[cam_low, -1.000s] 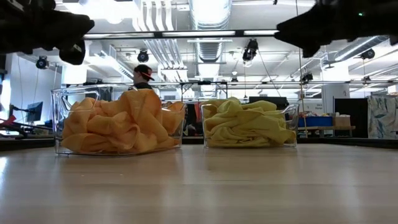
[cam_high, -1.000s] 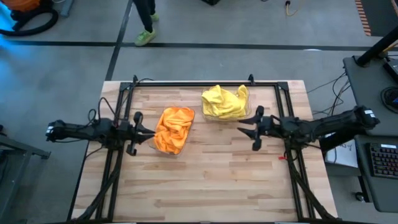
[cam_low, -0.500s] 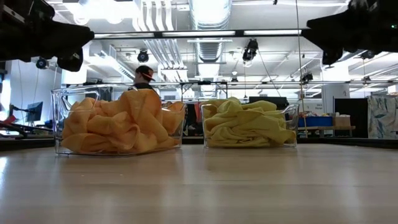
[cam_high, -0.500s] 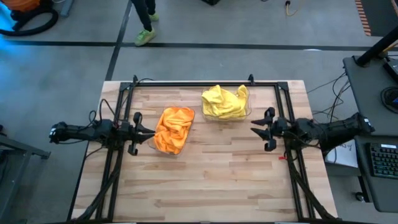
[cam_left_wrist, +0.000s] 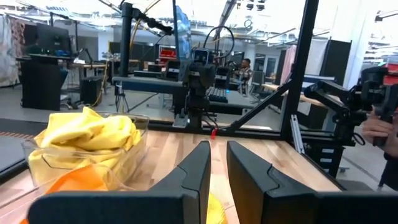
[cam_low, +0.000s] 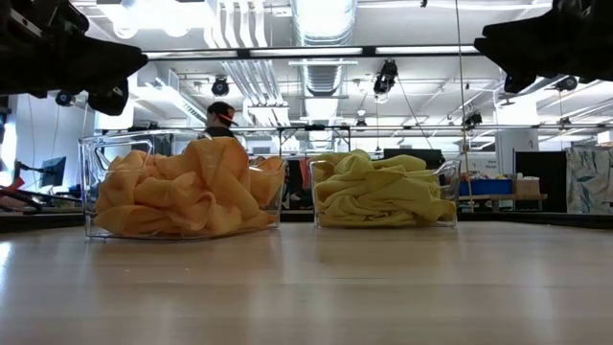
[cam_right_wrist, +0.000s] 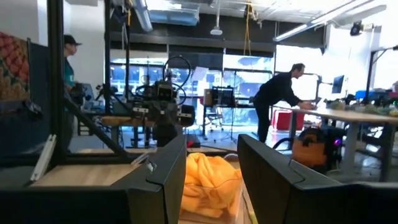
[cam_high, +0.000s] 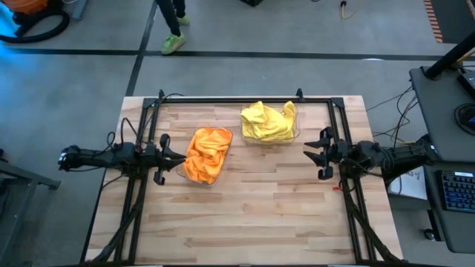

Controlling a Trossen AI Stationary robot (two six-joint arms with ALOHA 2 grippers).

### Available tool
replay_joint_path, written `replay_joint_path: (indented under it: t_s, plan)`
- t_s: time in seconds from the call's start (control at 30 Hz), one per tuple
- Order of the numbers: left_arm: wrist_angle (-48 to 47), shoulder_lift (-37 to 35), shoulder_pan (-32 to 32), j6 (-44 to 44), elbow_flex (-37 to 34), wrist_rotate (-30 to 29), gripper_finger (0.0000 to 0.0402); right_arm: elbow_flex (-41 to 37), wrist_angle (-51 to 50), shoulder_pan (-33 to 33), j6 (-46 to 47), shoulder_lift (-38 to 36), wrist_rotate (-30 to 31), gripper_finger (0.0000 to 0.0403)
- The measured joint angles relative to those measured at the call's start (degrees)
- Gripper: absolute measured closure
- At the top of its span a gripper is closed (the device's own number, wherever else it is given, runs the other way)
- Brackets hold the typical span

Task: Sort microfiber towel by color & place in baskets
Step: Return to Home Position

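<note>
Orange towels (cam_high: 208, 154) fill the left clear basket (cam_low: 91, 153), piled above its rim. Yellow towels (cam_high: 269, 122) fill the right clear basket (cam_low: 448, 182), which stands nearer the far edge. My left gripper (cam_high: 180, 156) hovers just left of the orange basket, above the table, open by a narrow gap (cam_left_wrist: 218, 168) and empty. My right gripper (cam_high: 306, 154) hangs open and empty near the table's right edge, to the right of and nearer than the yellow basket. Its wrist view looks between its fingers (cam_right_wrist: 211, 168) at the orange towels (cam_right_wrist: 208, 180).
A black metal frame (cam_high: 223, 100) runs along the table's far edge and both sides. Bare wood (cam_high: 245, 215) covers the near half of the table. A person (cam_high: 172, 30) stands on the floor beyond the far edge, and others show in the room behind.
My right gripper has drawn back from beside the yellow basket toward the table's right edge, staying open and empty. The towels and both baskets have kept still.
</note>
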Motion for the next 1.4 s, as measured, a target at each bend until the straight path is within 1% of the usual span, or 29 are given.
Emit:
replay_joint_path:
  t_s: [0.27,1.4]
  plan:
    - [0.1,1.1,0.0,-0.1,0.0,-0.3,0.0363,0.0,-4.0,0.0,8.9,0.2,0.1,0.0264]
    - [0.2,3.2,0.0,-0.2,0.0,-0.3,0.0363,-0.1,-4.9,0.0,9.2,0.3,0.1,0.0264]
